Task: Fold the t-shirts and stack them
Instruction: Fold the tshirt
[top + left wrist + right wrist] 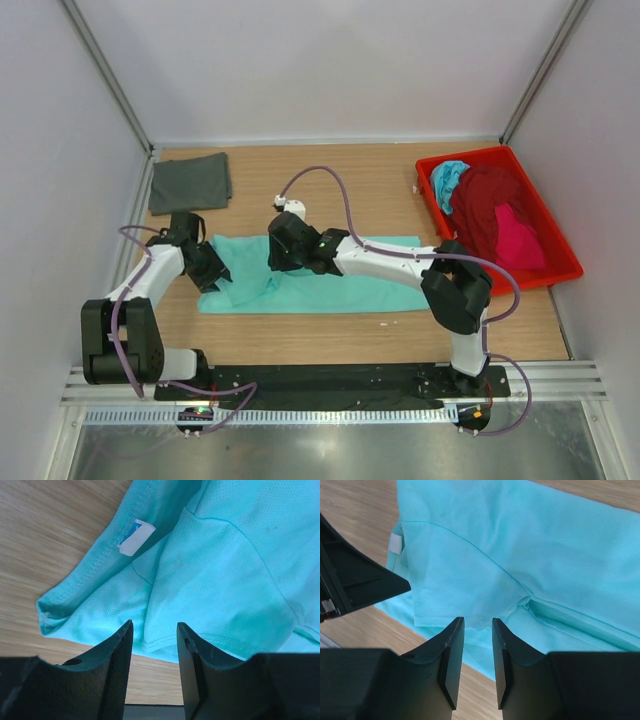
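Wooden table (300,340), white walls round it. Progress imo: dark grey tee (190,182) is folded and parked in the far-left corner. Mint green tee (340,285) lies mid-table as a long strip, so prob half folded. Left gripper (155,630) and right gripper (478,625) hover over its left end, jaws apart, nothing pinched. Maroon tee (490,205), pink tee (518,240) + turquoise tee (448,180) sit bunched in the red tray (560,272) on the right, not folded yet. So approx one of five done.

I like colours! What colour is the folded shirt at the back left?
The folded shirt is dark grey, best in top view.
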Robot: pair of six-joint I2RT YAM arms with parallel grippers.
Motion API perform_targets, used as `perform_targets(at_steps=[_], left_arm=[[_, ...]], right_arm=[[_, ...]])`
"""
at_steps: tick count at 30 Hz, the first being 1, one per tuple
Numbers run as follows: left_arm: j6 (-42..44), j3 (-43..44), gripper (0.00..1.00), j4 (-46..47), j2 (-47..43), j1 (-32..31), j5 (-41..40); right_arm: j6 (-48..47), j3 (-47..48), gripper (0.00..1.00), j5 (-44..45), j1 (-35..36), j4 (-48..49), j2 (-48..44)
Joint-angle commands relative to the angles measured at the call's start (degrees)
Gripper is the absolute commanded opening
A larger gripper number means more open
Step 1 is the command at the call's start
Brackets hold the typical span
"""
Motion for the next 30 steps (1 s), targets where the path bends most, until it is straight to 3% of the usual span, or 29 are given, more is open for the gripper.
perform_targets(at_steps=[1, 13, 21, 30], left_arm=[[-1.73, -1.24, 0.42, 0.48, -1.16, -1.25, -1.42], [-2.79, -2.47, 0.41, 3.12, 2.45, -1.17, -2.92], [-3.58, -2.91, 0.38, 5.32, 0.78, -1.17, -1.43], [-3.93, -3.0, 0.32, 6.02, 2.01, -1.25, -1.78]], right_arm=[[5.22, 1.92, 0.35, 3.34, 0.23, -1.09, 1.53], [7.16, 0.87, 0.35, 0.17, 0.23, 1.03, 5.49], [7.6, -0.36, 0.25, -1.06, 0.23, 2.25, 6.1], [8.75, -0.28, 0.24, -1.59, 0.23, 1.46, 6.19]])
